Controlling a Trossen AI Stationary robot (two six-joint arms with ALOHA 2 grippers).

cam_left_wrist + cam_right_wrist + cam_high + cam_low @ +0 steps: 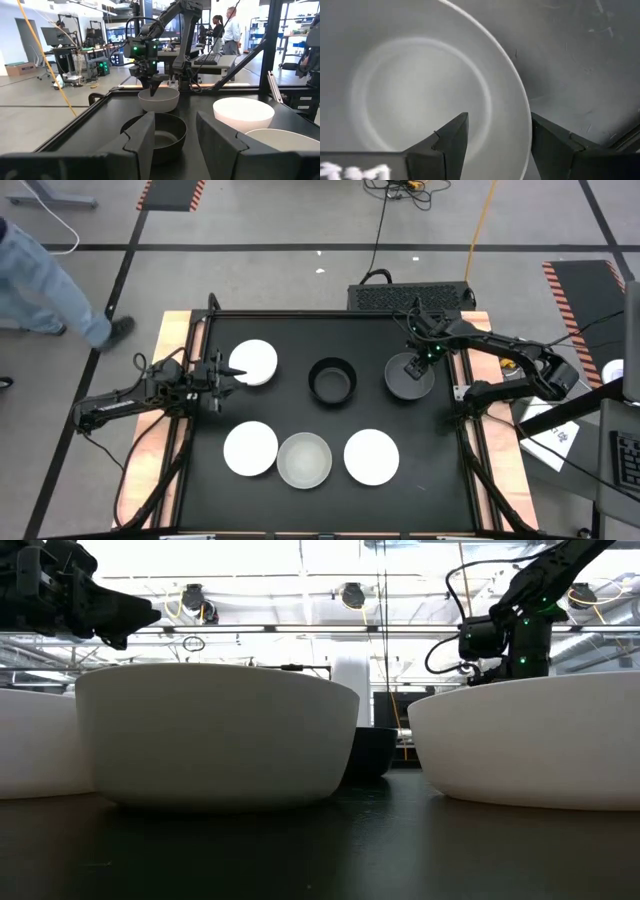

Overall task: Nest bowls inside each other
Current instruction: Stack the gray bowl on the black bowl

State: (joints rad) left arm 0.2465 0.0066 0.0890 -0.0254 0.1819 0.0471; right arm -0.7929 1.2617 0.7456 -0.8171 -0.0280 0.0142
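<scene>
Six bowls stand upright on the black table. In the high view, the far row holds a white bowl (255, 363), a black bowl (332, 380) and a dark grey bowl (410, 376). The near row holds a white bowl (250, 448), a pale translucent bowl (304, 459) and a white bowl (371, 456). My right gripper (497, 125) is open and points down at the dark grey bowl's rim (520, 120), with one finger inside the bowl and one outside. My left gripper (228, 373) is open and raised beside the far-left white bowl. It faces the black bowl (160, 135).
Raised frame rails (190, 380) run along the table's left and right sides. A black box (410, 296) sits behind the far edge and papers (555, 430) lie off to the right. A person's leg (40, 280) shows at far left. Bare mat lies between the two rows.
</scene>
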